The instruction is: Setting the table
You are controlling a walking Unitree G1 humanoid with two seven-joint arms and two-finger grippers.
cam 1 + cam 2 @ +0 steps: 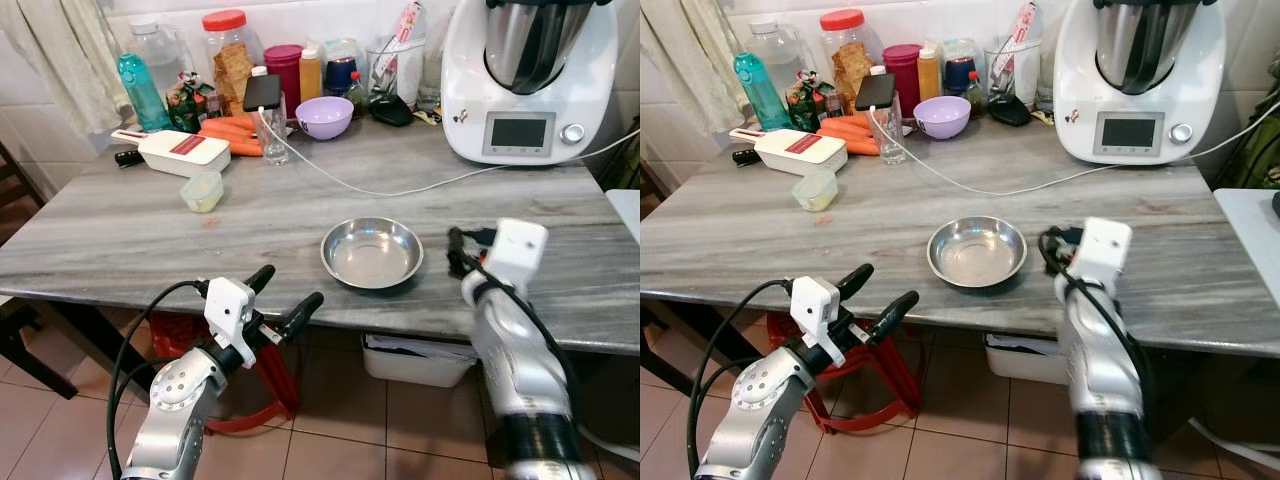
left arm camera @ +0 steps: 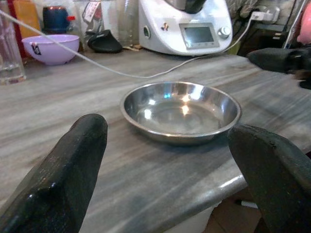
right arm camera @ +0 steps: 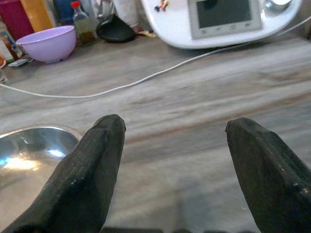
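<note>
An empty shallow steel bowl (image 1: 372,253) sits on the grey marble table (image 1: 140,240) close to its front edge. My left gripper (image 1: 288,290) hovers open just off the front edge, left of the bowl, its fingers (image 2: 63,179) pointing toward it. Over the tabletop, my right gripper (image 1: 460,252) is open immediately right of the bowl, nothing between its fingers (image 3: 92,170). In the right wrist view the bowl's rim (image 3: 34,141) lies beside one finger. A purple bowl (image 1: 325,117) stands at the back.
A white kitchen machine (image 1: 530,80) stands back right; the phone's white cable (image 1: 400,190) runs across the table. Jars, bottles, carrots (image 1: 232,135), a glass holding a phone (image 1: 270,130), a white slicer (image 1: 183,152) and a small tub (image 1: 203,190) crowd the back left. A red stool (image 1: 260,390) stands under the table.
</note>
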